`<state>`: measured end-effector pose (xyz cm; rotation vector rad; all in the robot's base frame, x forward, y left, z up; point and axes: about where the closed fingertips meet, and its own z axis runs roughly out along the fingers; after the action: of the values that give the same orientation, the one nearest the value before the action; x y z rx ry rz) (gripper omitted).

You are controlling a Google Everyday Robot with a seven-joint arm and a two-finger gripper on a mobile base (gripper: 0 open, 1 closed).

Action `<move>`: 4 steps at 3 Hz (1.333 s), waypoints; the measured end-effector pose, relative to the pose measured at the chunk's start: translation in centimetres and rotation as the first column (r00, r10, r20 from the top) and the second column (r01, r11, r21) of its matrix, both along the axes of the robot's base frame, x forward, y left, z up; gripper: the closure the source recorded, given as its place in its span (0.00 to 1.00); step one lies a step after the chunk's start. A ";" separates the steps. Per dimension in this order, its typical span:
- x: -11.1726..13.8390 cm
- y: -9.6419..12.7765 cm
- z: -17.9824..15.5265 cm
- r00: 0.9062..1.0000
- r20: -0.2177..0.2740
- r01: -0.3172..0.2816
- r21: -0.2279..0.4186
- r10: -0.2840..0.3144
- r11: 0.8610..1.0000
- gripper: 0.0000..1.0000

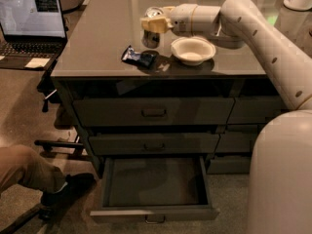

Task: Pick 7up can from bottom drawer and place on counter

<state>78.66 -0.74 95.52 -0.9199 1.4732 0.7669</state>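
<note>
My gripper (154, 24) is over the counter (92, 43), just left of the white bowl, and is shut on the 7up can (155, 12). The can stands upright; its shiny top shows above the fingers and its darker lower part hangs above the countertop. It does not touch the surface. The bottom drawer (153, 213) is pulled open below and nothing shows inside it.
A white bowl (192, 50) sits right of the can. A dark blue snack wrapper (139, 57) lies near the counter's front edge. Two shut drawers are above the open one. A laptop (31, 23) is at left, a person's leg and shoe (34, 172) at lower left.
</note>
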 end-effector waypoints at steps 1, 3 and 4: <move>-0.3 0.8 -0.7 1.000 -0.005 -0.005 -0.013 0.005 1.000 0.82; 0.1 1.4 -2.0 0.999 -0.013 0.040 -0.090 -0.042 0.995 0.34; 0.6 1.6 -3.0 0.998 -0.030 0.057 -0.114 -0.060 0.992 0.12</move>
<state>79.24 0.81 92.52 -0.9486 1.5797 0.6642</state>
